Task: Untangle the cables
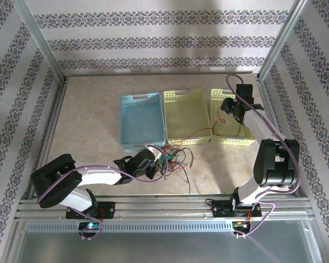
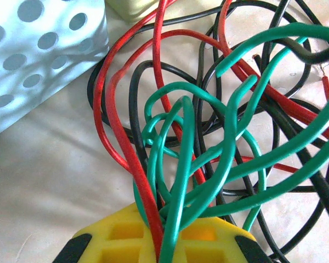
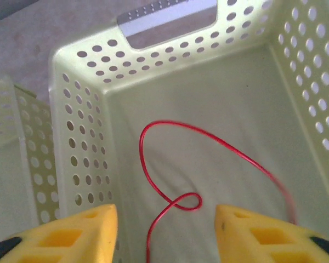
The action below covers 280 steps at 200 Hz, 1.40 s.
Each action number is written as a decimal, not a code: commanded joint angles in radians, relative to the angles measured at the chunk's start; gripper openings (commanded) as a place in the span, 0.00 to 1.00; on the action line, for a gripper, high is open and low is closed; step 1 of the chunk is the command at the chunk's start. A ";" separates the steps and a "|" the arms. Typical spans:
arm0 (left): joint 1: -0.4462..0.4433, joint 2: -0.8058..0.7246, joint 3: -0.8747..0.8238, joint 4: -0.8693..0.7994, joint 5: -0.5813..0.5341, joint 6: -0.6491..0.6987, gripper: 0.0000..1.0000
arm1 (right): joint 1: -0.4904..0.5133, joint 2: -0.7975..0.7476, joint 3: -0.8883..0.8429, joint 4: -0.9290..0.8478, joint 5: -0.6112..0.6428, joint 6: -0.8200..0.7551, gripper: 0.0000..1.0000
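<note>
From above, the left gripper [image 1: 152, 166] sat in the cables [image 1: 174, 158], heaped low centre, right against the blue basket [image 1: 142, 120]. The right gripper [image 1: 230, 109] hung over the right-hand yellow basket [image 1: 236, 140].

On the left wrist, the fingers [image 2: 115, 241] were pinched on red and green strands, with black loops crowding behind.

On the right wrist, the fingers [image 3: 71, 230] were spread wide, and a red cable [image 3: 175, 204] looped on the basket floor between them.

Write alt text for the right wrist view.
A thin red cable curls in a loose loop inside a pale yellow perforated basket. The right gripper hangs open above it, its yellow fingers at the bottom edge, either side of the cable.
</note>
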 commanded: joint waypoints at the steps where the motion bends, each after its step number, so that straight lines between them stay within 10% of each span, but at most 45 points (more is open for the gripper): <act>1: -0.015 -0.013 0.009 -0.067 -0.017 0.007 0.00 | 0.035 -0.091 -0.029 0.011 0.028 0.007 0.54; 107: -0.021 -0.003 0.018 -0.066 -0.031 0.012 0.00 | 0.591 -0.309 -0.304 -0.049 -0.092 0.229 0.54; 235: -0.033 0.012 0.037 -0.067 -0.035 0.020 0.00 | 0.624 -0.227 -0.269 -0.069 -0.017 0.465 0.48; 280: -0.036 0.009 0.032 -0.072 -0.037 0.022 0.00 | 0.633 -0.218 -0.269 -0.049 -0.005 0.479 0.14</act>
